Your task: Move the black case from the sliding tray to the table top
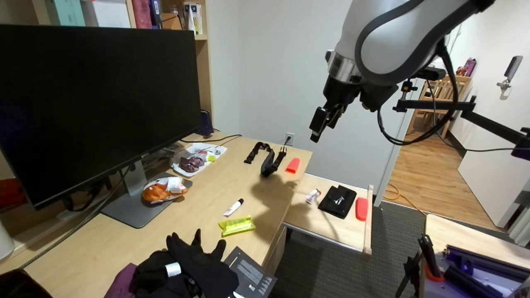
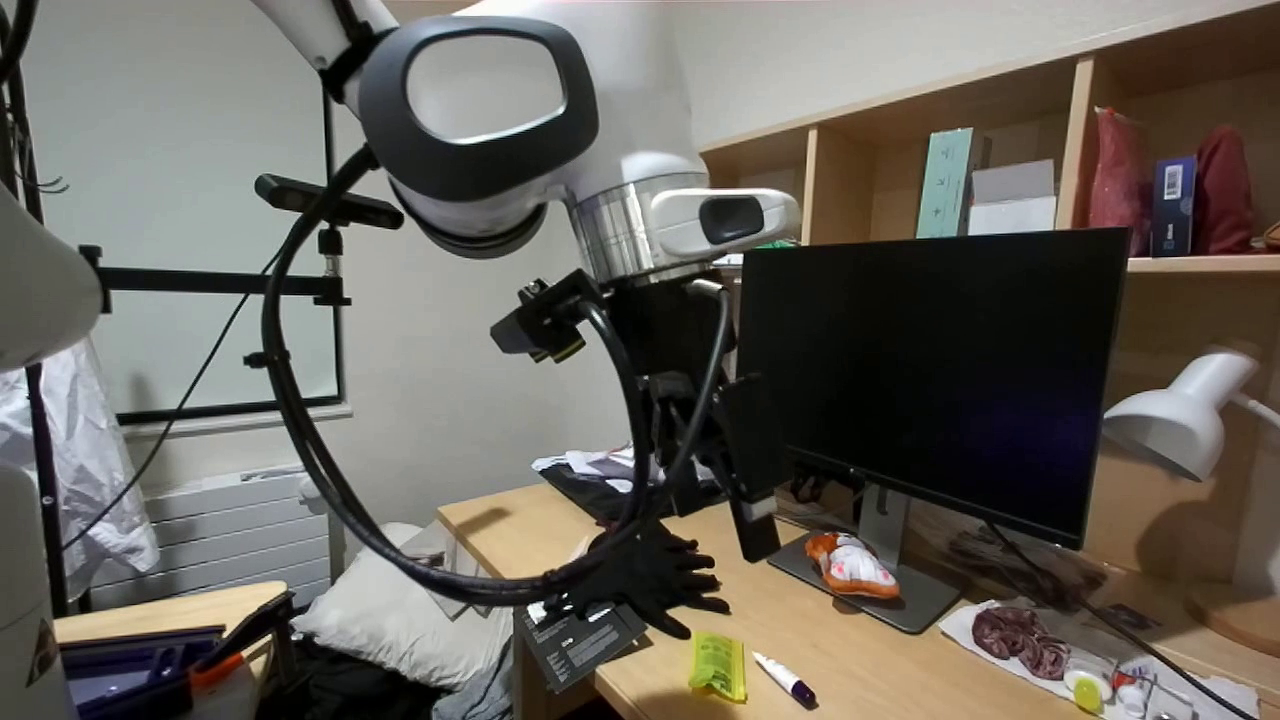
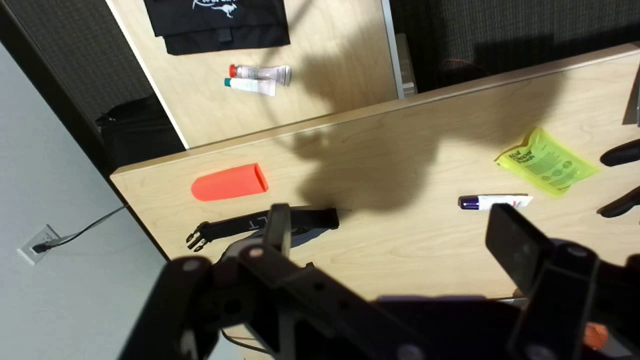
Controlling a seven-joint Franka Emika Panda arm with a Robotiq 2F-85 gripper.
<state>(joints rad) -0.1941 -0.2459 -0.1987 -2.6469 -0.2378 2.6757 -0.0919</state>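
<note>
The black case [image 1: 336, 203] is being supported by the sliding tray [image 1: 344, 231], apparently below and to one side of the gripper [image 3: 392, 217], its jaws being held wide apart.

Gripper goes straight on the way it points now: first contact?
Probably the table top: ahead of the open gripper, the wrist view shows bare wood between the black strap and the purple-capped tube. Depth is unclear, so the exact contact spot is uncertain.

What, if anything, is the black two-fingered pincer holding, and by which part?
Nothing: the pincer stands open; the flat black fabric case lies on the pale wooden tray.
</note>
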